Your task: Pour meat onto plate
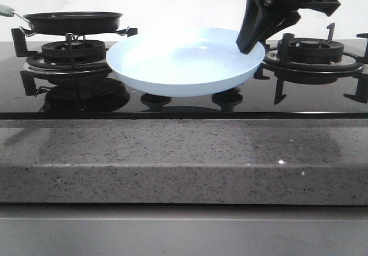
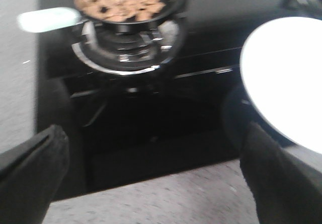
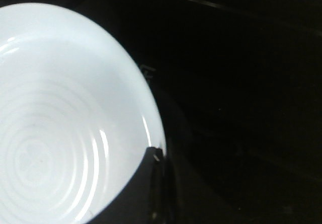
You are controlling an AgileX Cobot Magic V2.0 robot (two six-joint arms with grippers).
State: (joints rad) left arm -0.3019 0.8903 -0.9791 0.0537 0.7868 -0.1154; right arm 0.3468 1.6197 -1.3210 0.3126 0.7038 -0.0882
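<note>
The pale blue-white plate [image 1: 184,63] hangs over the middle of the black stove, just above the knobs, and holds nothing. My right gripper [image 1: 248,44] is shut on its right rim; in the right wrist view the gripper [image 3: 158,156] pinches the rim of the plate [image 3: 60,108]. The meat [image 2: 121,1], small orange-brown bits, lies in the black frying pan [image 1: 73,21] on the left burner; from the front the pan wall hides it. My left gripper [image 2: 153,133] is open and empty over the stove's front edge, well short of the pan [image 2: 171,2], with the plate [image 2: 287,78] to one side.
The pan's pale green handle [image 2: 48,20] sticks out to the left. A bare right burner with its black grate [image 1: 310,52] stands behind the right arm. Two stove knobs [image 1: 156,99] sit under the plate. The speckled grey counter edge [image 1: 184,152] runs along the front.
</note>
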